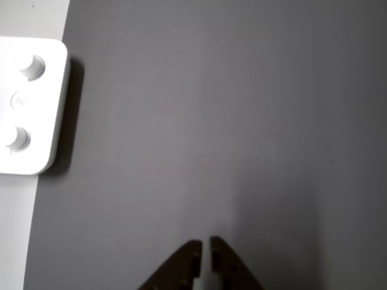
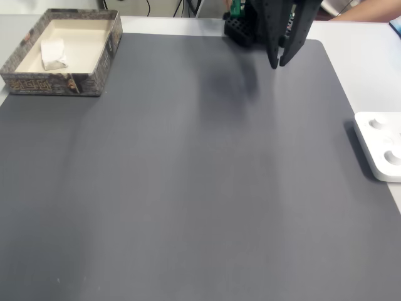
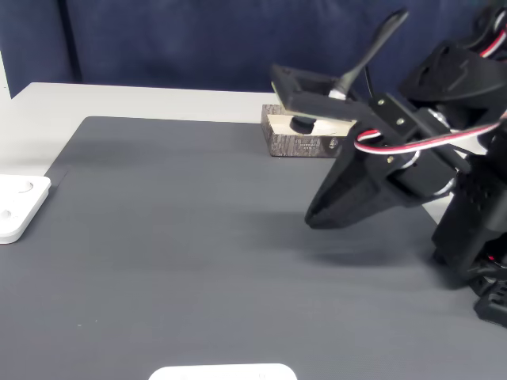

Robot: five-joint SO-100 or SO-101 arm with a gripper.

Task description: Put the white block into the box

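Observation:
The white block [image 2: 53,53] lies inside the box [image 2: 100,59], in its left part, at the mat's far left corner in a fixed view. In the other fixed view the box [image 3: 295,145] shows behind the arm, partly hidden. My black gripper [image 2: 279,63] hangs over the mat's far right side, well away from the box. It is shut with nothing held. Its tip [image 3: 310,218] points down and left above the mat. In the other view the two fingers [image 1: 192,248] meet at the bottom edge over bare mat.
A dark grey mat [image 2: 188,188] covers the table. A glossy white plastic piece [image 2: 382,145] [image 1: 30,106] [image 3: 20,207] sits at the mat's edge. Another white piece [image 3: 222,372] shows at the near edge. A person's arm [image 2: 369,9] is at the far right corner.

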